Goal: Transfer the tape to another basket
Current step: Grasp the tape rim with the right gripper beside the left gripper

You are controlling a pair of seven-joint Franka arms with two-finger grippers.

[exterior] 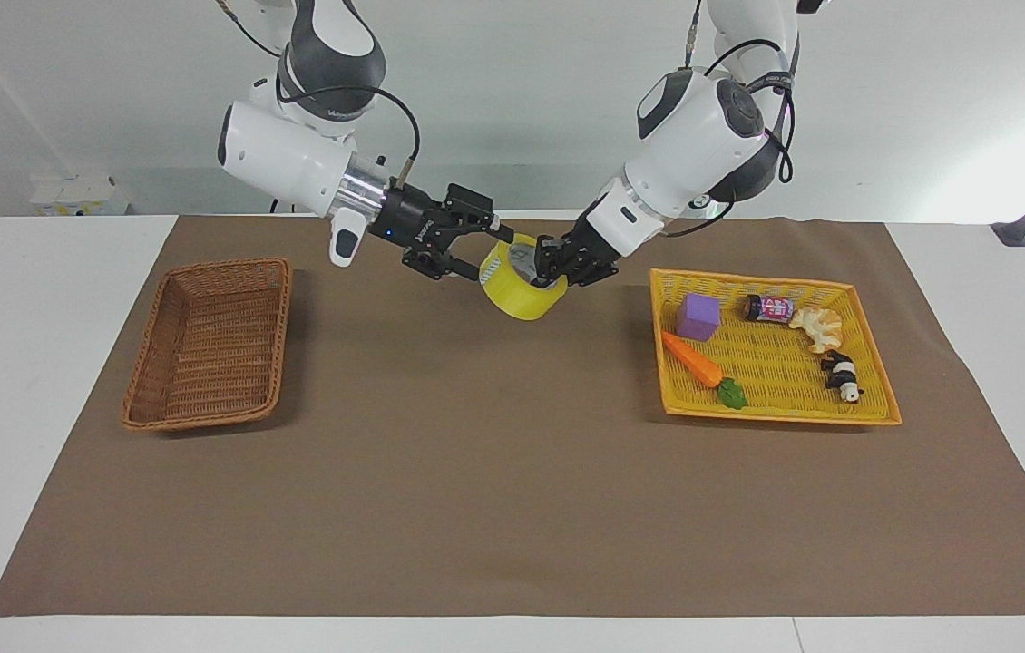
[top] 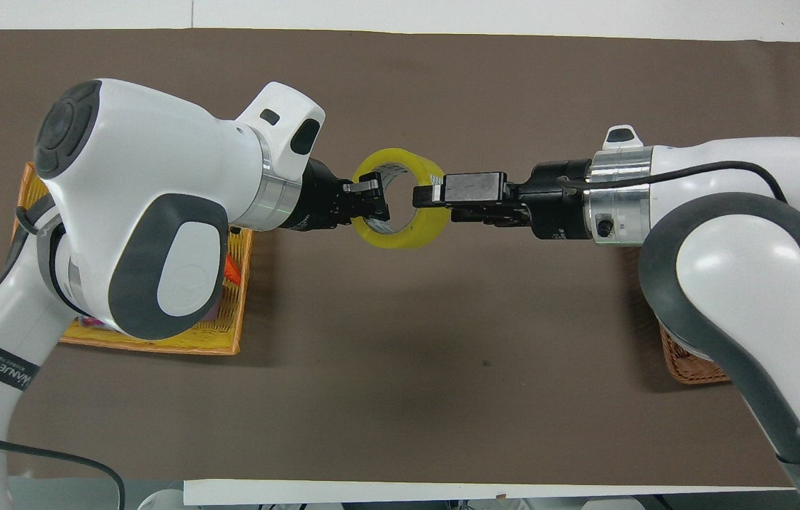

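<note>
The yellow tape (exterior: 523, 299) hangs in the air over the brown mat, between the two baskets. My left gripper (exterior: 554, 264) is shut on its rim, one finger inside the core; it also shows in the overhead view (top: 374, 203). My right gripper (exterior: 487, 252) is open, its fingers straddling the tape's rim on the side toward the right arm's end, also shown in the overhead view (top: 425, 197) at the tape (top: 400, 239). I cannot tell whether it touches the tape. The brown wicker basket (exterior: 204, 340) stands empty at the right arm's end and is mostly hidden under the right arm in the overhead view (top: 682, 358).
A bright yellow basket (exterior: 776, 415) at the left arm's end holds a purple cube (exterior: 698, 316), a carrot (exterior: 694, 360), a small can (exterior: 768, 308), a beige toy (exterior: 818, 326) and a panda figure (exterior: 842, 375).
</note>
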